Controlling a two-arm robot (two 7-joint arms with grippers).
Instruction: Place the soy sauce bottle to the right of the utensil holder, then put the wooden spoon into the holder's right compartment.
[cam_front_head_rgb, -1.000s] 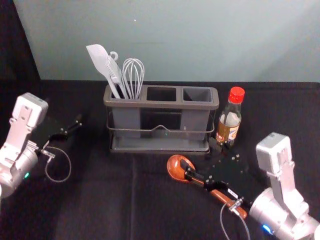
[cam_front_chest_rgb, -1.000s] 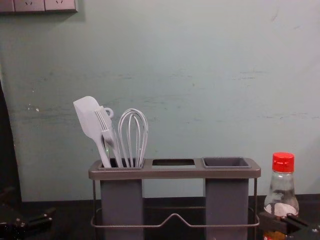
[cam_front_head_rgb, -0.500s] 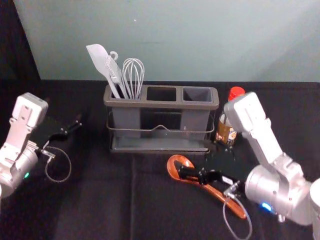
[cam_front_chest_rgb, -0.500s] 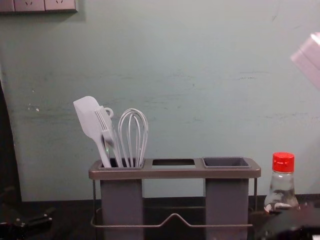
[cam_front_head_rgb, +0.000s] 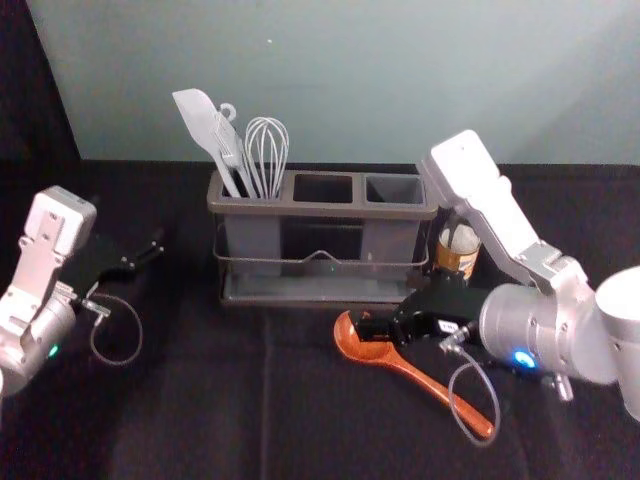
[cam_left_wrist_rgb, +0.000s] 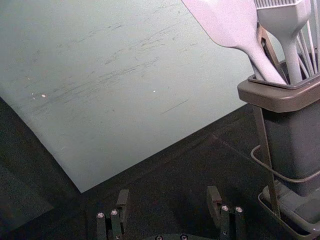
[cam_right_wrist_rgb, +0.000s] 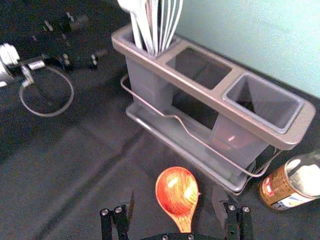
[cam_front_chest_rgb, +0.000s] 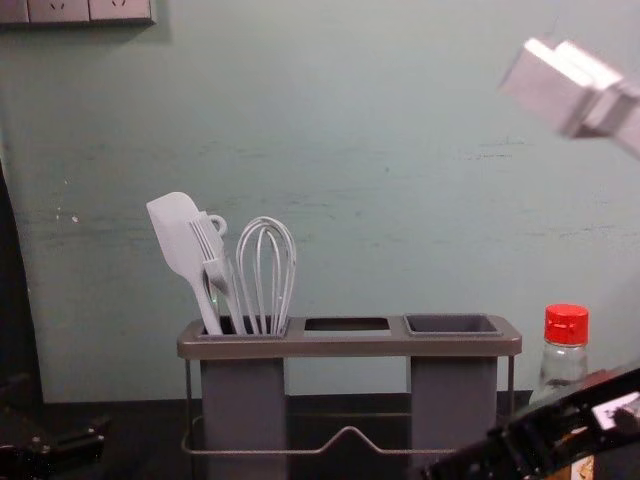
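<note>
**Right gripper spread above a wooden spoon, in front of a utensil holder**

My right gripper (cam_front_head_rgb: 388, 305) is low at the holder's near right side, fingers released and apart, with the bowl of the wooden spoon (cam_front_head_rgb: 372, 352) between them in its wrist view. The spoon lies on the near side of the utensil holder (cam_front_head_rgb: 320, 209), its handle slanting near and right. The soy sauce bottle (cam_front_head_rgb: 457, 262) stands upright just right of the holder; from the head view, my right arm (cam_front_head_rgb: 490, 215) covers its red cap (cam_front_chest_rgb: 567, 325). A spatula (cam_front_head_rgb: 196, 108), a brush (cam_front_head_rgb: 230, 145) and a whisk (cam_front_head_rgb: 267, 145) fill the left compartment. My left gripper (cam_front_head_rgb: 140, 228) is parked at far left, fingers apart.

Black cloth (cam_front_head_rgb: 190, 400) covers the surface; beyond rises a scuffed grey-green wall (cam_front_head_rgb: 350, 110), with a socket panel (cam_front_chest_rgb: 60, 11) high on the left.

I count one spoon, one bottle, one holder with three compartments, and at least three pale utensils.
</note>
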